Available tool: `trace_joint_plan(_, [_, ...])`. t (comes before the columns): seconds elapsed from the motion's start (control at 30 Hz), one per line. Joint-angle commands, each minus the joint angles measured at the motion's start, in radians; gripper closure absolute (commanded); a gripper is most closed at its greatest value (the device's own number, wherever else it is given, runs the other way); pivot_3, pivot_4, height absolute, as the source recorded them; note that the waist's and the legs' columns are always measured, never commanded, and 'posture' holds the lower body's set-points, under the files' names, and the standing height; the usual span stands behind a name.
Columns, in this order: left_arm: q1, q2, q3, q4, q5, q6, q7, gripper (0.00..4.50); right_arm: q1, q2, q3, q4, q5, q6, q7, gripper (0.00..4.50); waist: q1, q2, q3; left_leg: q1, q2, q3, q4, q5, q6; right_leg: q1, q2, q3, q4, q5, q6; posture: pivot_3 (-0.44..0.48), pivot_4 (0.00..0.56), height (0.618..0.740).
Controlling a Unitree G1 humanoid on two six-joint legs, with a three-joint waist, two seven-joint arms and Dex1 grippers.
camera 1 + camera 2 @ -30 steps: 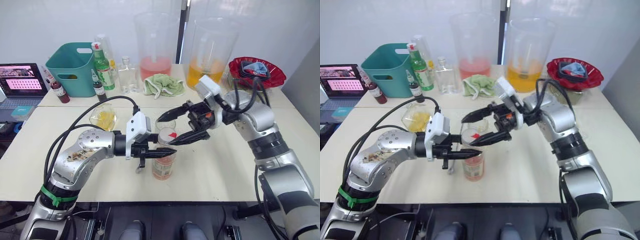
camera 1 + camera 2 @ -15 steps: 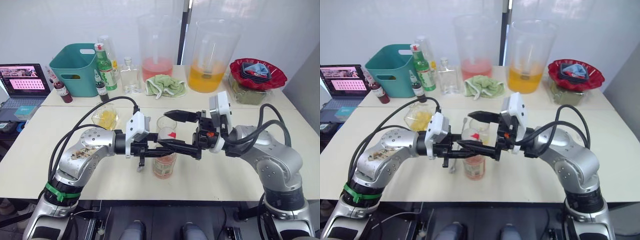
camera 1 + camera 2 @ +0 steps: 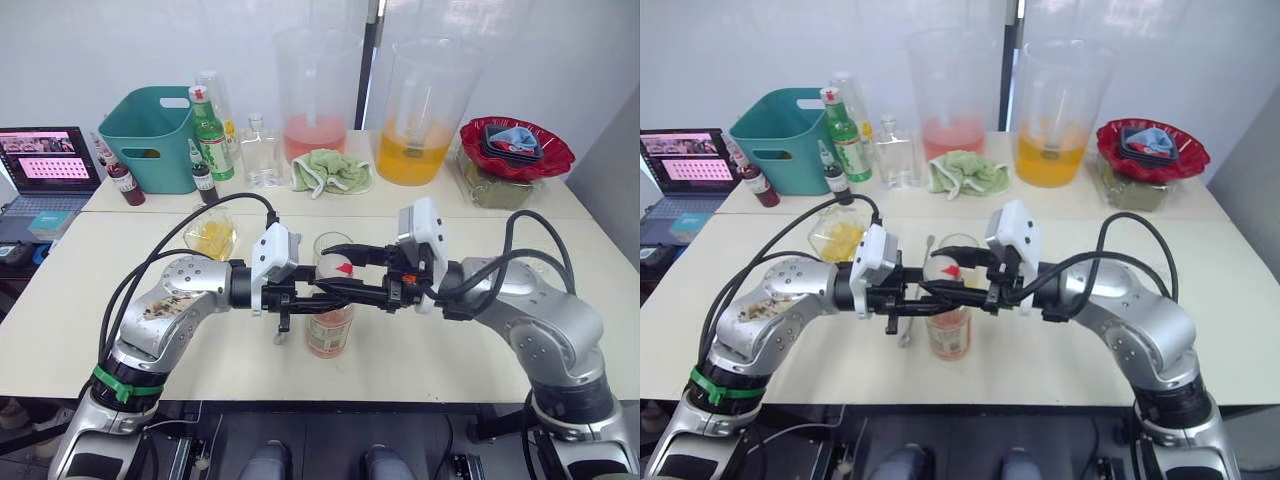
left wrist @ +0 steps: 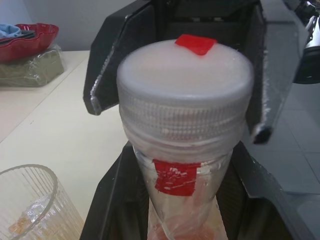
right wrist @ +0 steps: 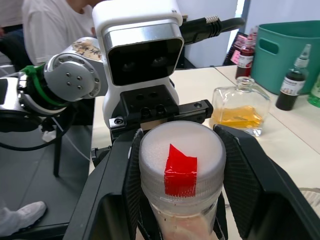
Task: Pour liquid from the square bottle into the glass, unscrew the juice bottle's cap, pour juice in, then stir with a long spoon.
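While both arms meet over the near table (image 3: 500,360), the juice bottle (image 3: 328,325) stands upright at its middle, its lower body pink with juice and much of its neck hidden by black fingers. From the robot's left, the left gripper (image 3: 318,294) is clamped on the bottle's neck just under the cap (image 4: 186,82); in the left wrist view its fingers are cut off at the lower edge, so only their dark inner faces show beside the neck. From the robot's right, the right gripper (image 3: 345,268) sits around the white ribbed cap with a finger on each side, close against it, though whether the pads actually press the cap is hard to make out. A red sticker (image 5: 179,176) marks the cap's top. Just behind the bottle stands the ribbed glass (image 4: 35,210), partly blocked in the head views. The square bottle (image 3: 210,238), with yellow liquid, sits near the left arm's cable. The long spoon (image 3: 925,262) lies behind the gripper, mostly covered. On the far table (image 3: 420,200) stand two large pitchers (image 3: 420,110), a green cloth (image 3: 330,170), a teal basket (image 3: 150,135) and a red bowl (image 3: 515,145).
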Motion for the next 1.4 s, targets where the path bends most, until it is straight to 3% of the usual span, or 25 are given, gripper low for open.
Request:
trace_joint_plan(0.03, [0.02, 0.021, -0.011, -0.029, 0.012, 0.02, 0.005, 3.18, -0.057, -0.004, 0.017, 0.058, 0.016, -0.119, 0.225, 2.77, 0.0, 0.0, 0.0, 0.0, 0.0, 0.0, 0.0, 0.0, 0.0, 0.0, 0.0, 0.0, 0.0, 0.0, 0.0, 0.0, 0.15, 0.74])
trace_joint_plan(0.23, [0.067, 0.054, 0.0, -0.099, -0.003, 0.039, 0.018, 3.18, -0.277, -0.001, 0.171, 0.502, -0.157, -0.382, 0.699, 2.77, -0.008, 0.0, 0.0, 0.001, 0.001, 0.002, -0.001, 0.0, 0.0, 0.0, 0.001, 0.0, -0.001, 0.0, 0.0, 0.0, 0.15, 0.74])
trace_joint_plan(0.4, [0.101, 0.064, 0.007, -0.143, -0.01, 0.057, 0.055, 3.18, -0.512, -0.011, 0.345, 0.767, -0.073, -0.458, 0.76, 2.77, -0.021, 0.0, 0.0, 0.003, 0.001, 0.0, -0.003, 0.0, 0.0, 0.0, 0.001, 0.0, 0.0, 0.0, 0.0, 0.0, 0.15, 0.74])
trace_joint_plan(0.47, [0.108, 0.065, 0.006, -0.154, -0.007, 0.061, 0.073, 3.18, -0.562, -0.05, 0.388, 0.8, -0.021, -0.444, 0.76, 1.73, -0.02, 0.0, 0.0, 0.002, 0.002, -0.002, -0.004, 0.0, 0.0, -0.001, 0.001, 0.0, 0.0, 0.0, 0.0, 0.0, 0.15, 0.74])
trace_joint_plan(0.53, [0.113, 0.061, 0.009, -0.162, -0.012, 0.068, 0.088, 3.18, -0.577, -0.084, 0.405, 0.803, 0.021, -0.434, 0.76, 1.1, -0.015, 0.0, 0.0, 0.002, 0.001, -0.002, -0.004, 0.0, 0.0, -0.001, 0.0, 0.0, 0.0, 0.0, 0.0, 0.0, 0.15, 0.74])
trace_joint_plan(0.6, [0.112, 0.054, 0.007, -0.158, -0.011, 0.067, 0.1, 3.18, -0.556, -0.103, 0.346, 0.789, 0.04, -0.404, 0.76, 0.25, -0.012, 0.0, 0.0, 0.002, 0.001, -0.002, -0.004, 0.0, 0.0, 0.0, 0.0, 0.0, -0.001, 0.0, 0.0, 0.0, 0.15, 0.74])
trace_joint_plan(0.63, [0.111, 0.05, 0.006, -0.153, -0.011, 0.064, 0.102, 3.18, -0.539, -0.112, 0.308, 0.773, 0.041, -0.382, 0.76, 0.05, -0.01, 0.0, 0.0, 0.002, 0.001, -0.001, -0.004, 0.0, 0.0, -0.001, 0.0, 0.0, -0.001, 0.0, 0.0, 0.0, 0.15, 0.74])
trace_joint_plan(0.83, [0.082, 0.024, -0.017, -0.096, -0.001, 0.033, 0.079, 3.18, -0.292, -0.179, 0.097, 0.443, 0.041, -0.286, 0.534, 0.05, 0.003, 0.0, 0.0, 0.0, 0.001, -0.001, -0.004, -0.001, 0.001, -0.001, 0.0, 0.0, -0.001, 0.0, 0.0, 0.0, 0.15, 0.74])
trace_joint_plan(1.0, [0.043, -0.005, -0.031, -0.027, 0.006, 0.004, 0.047, 3.18, -0.083, -0.122, -0.015, 0.1, 0.044, -0.175, 0.149, 0.05, 0.003, 0.0, 0.0, 0.0, 0.0, -0.001, -0.004, 0.0, 0.0, -0.001, -0.001, 0.0, -0.001, 0.0, 0.0, 0.0, 0.15, 0.74])
trace_joint_plan(1.1, [0.028, -0.019, -0.046, -0.002, 0.011, -0.015, 0.025, 3.18, -0.027, -0.072, -0.027, -0.007, -0.003, -0.126, -0.044, 0.05, 0.011, 0.0, 0.0, 0.0, 0.0, -0.001, -0.002, 0.0, 0.0, 0.0, -0.001, 0.0, -0.001, 0.0, 0.0, 0.0, 0.15, 0.74])
trace_joint_plan(1.3, [0.014, -0.038, -0.058, 0.023, 0.024, -0.035, 0.011, 3.18, -0.008, -0.069, -0.015, -0.056, -0.009, -0.07, -0.092, 0.05, 0.022, 0.0, 0.0, 0.0, 0.0, 0.0, 0.0, 0.0, 0.0, 0.001, -0.001, 0.0, -0.001, 0.0, 0.0, 0.0, 0.15, 0.74])
trace_joint_plan(1.4, [0.01, -0.038, -0.057, 0.027, 0.027, -0.039, 0.007, 3.18, -0.008, -0.069, -0.014, -0.053, -0.011, -0.063, -0.087, 0.84, 0.022, 0.0, 0.0, 0.0, 0.0, 0.001, 0.0, 0.0, 0.0, 0.001, -0.001, 0.0, -0.001, 0.0, 0.0, 0.0, 0.15, 0.74])
